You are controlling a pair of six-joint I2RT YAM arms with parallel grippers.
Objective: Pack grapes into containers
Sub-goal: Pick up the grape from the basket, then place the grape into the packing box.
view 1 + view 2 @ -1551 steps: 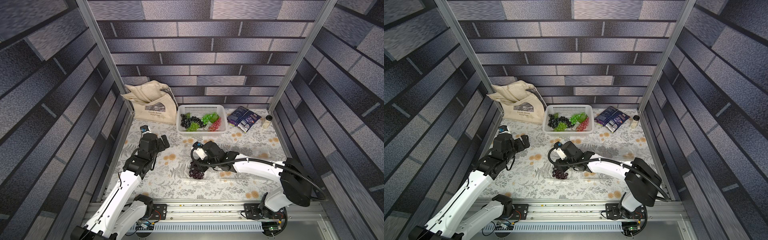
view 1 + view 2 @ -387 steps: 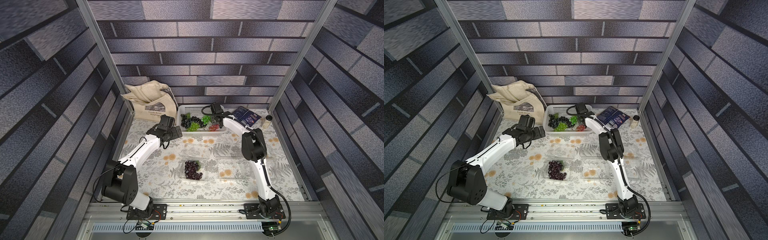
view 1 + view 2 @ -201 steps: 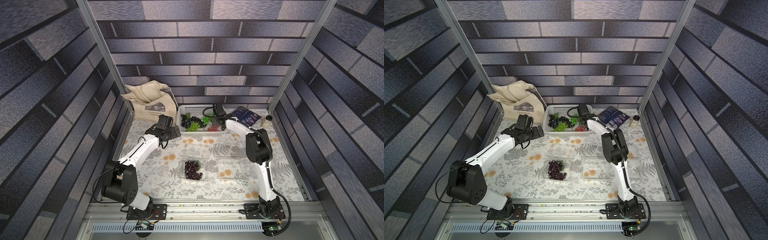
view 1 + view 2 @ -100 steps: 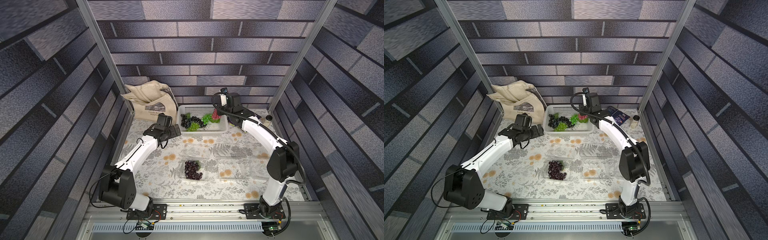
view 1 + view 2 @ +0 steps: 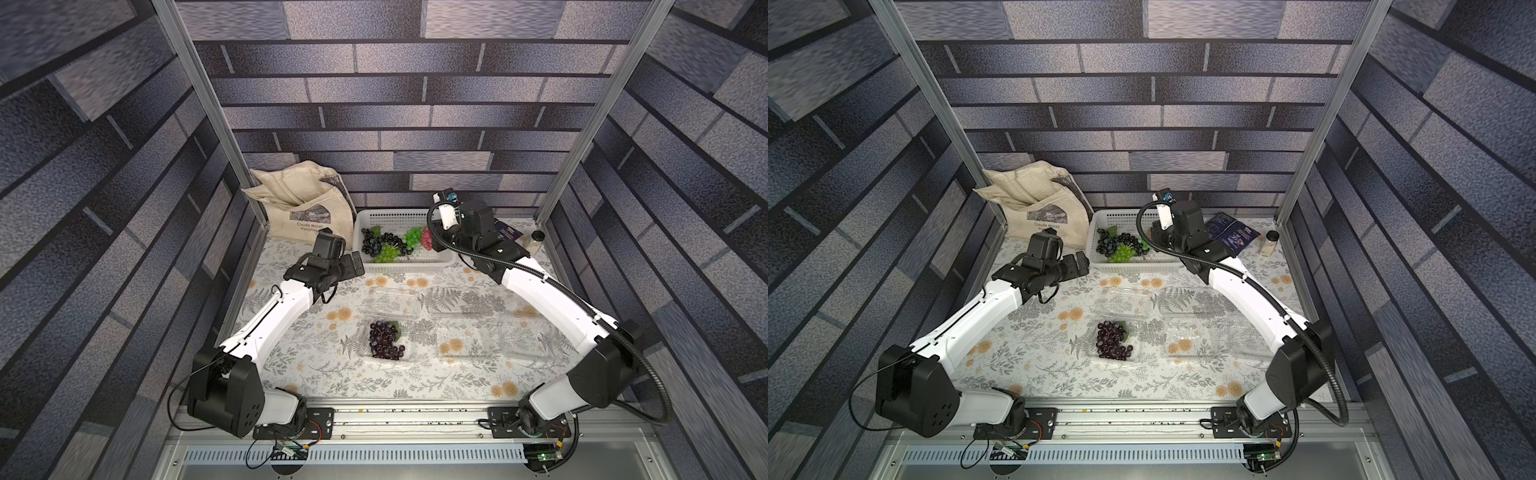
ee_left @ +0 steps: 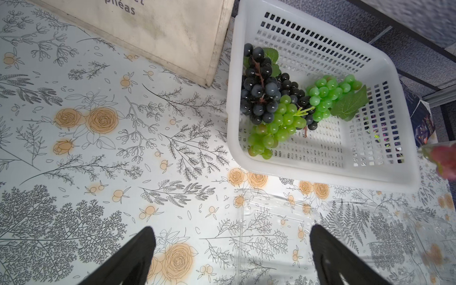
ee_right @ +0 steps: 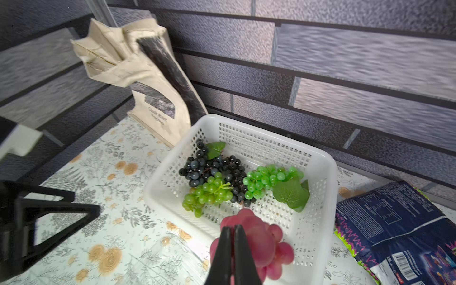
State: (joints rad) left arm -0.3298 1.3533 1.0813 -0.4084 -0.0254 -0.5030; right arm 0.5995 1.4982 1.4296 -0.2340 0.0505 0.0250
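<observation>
Grapes are lying in two places and hanging in a third. A red bunch is dangling from the right gripper, whose fingers are clenching on it, raised over the right end of a white perforated basket. Green bunches and dark bunches are resting inside that basket, crowding toward its left end. A dark purple bunch is sitting in the leftmost container of three clear clamshells lined up across the middle of the floral tablecloth. The middle container and the rightmost container are lying beside it, the last partly hidden by the right arm. The left gripper is hovering above the cloth just beside the basket's left corner, its fingers spread wide and released.

That tablecloth, white with grey ferns and orange roses, is covering the whole surface. A cream tote bag is leaning in the back left corner, just beside the basket. A dark blue packet is lying and a small jar is standing at the back right. Panels printed with grey-blue brick are enclosing the cell on three sides, aluminium posts are framing the back corners, and a metal rail is running along the front edge.
</observation>
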